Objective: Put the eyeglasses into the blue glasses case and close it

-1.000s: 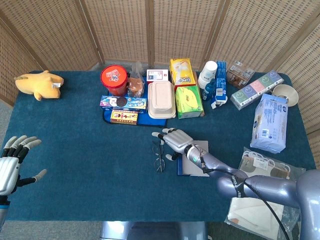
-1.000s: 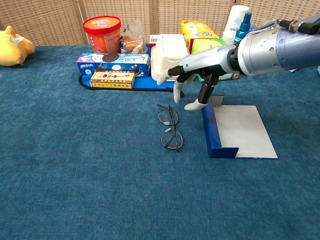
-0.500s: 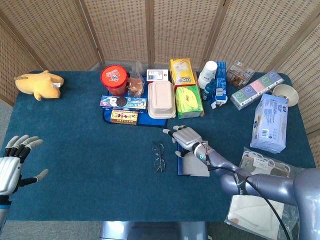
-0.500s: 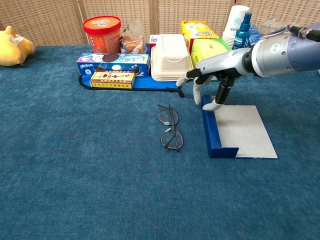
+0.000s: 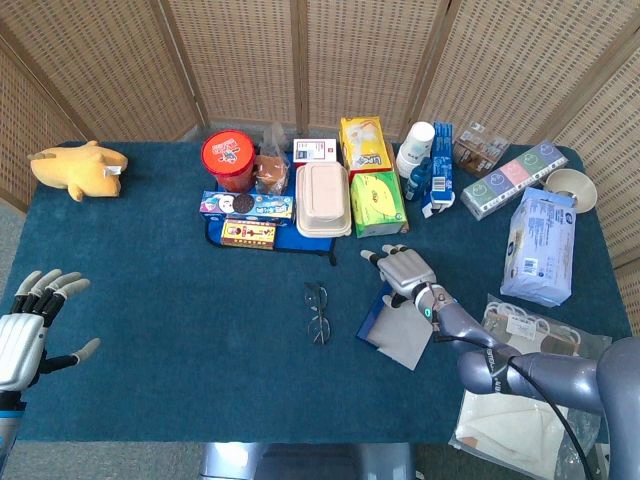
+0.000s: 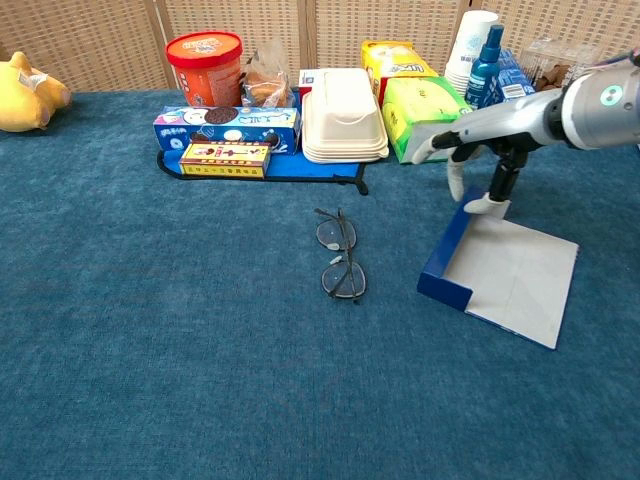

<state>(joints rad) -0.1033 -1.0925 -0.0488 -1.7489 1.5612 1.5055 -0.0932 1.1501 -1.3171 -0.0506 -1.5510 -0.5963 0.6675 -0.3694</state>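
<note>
Thin dark-framed eyeglasses [image 6: 339,256] lie folded on blue felt table [image 6: 150,350], mid-table, untouched. Flat blue glasses case w/ grey lining [image 6: 505,278] sits open at their 3 o'clock, skewed. Right hand [image 6: 472,160] over case's far edge, fingers spread, thumb tip on it. Left hand [image 5: 30,325] at 9 o'clock, table edge, fingers apart, holding nothing.

Blue-clothed table [image 5: 150,300] with eyeglasses [image 5: 317,313], open case [image 5: 398,331]
</note>
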